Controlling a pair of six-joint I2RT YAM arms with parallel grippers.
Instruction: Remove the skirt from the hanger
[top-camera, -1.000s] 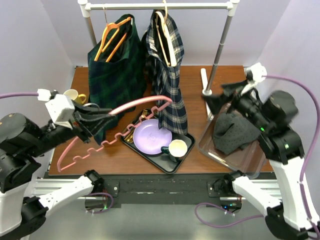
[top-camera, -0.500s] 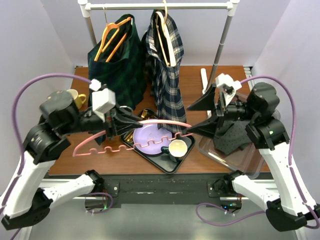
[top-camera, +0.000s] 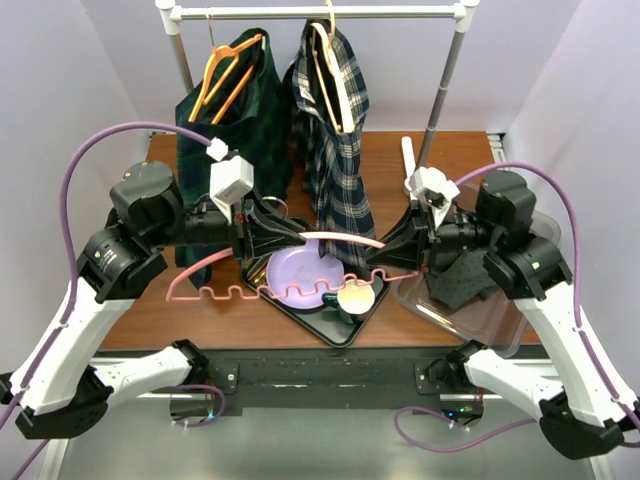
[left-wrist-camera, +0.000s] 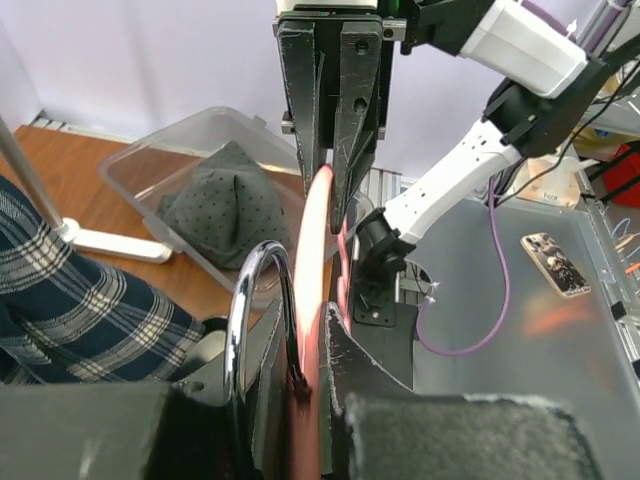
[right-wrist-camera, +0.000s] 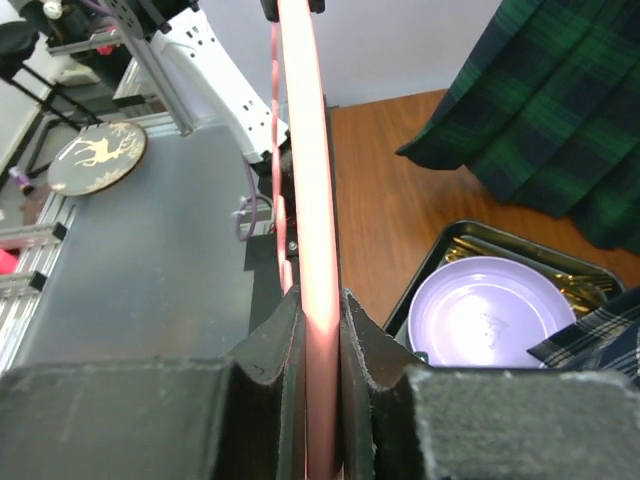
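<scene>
The pink plastic hanger (top-camera: 340, 237), with its wavy lower bar, hangs bare in the air between the two arms. The left gripper (top-camera: 295, 238) is clenched on it near the middle, just beside the metal hook (left-wrist-camera: 262, 250). The right gripper (top-camera: 385, 262) is pinched tight on the right end of the bar, and its wrist view shows both pads pressed flat against the pink strip. This looks like a hand-over or a two-handed carry of the emptied hanger. To do it well, one grip should hold firm before the other lets go, and the bar should be kept level so it does not twist out of the thin pinch. The hanger should also be kept lifted over the black tray (top-camera: 290, 315), where the lilac plate (top-camera: 300, 275) and the white cup (top-camera: 355, 297) sit right beneath the wavy bar. The navy-and-white plaid garment (top-camera: 340, 190) hangs close behind and could catch on a hanger tip, so any swing should be away from it. The dark grey dotted skirt (top-camera: 460, 275) lies crumpled in a soft, peaked heap inside the clear plastic bin (top-camera: 470, 335) on the right side of the brown wooden table (top-camera: 135, 322), apart from the hanger. It is limp, thin cloth, so the removal itself appears to be done.
</scene>
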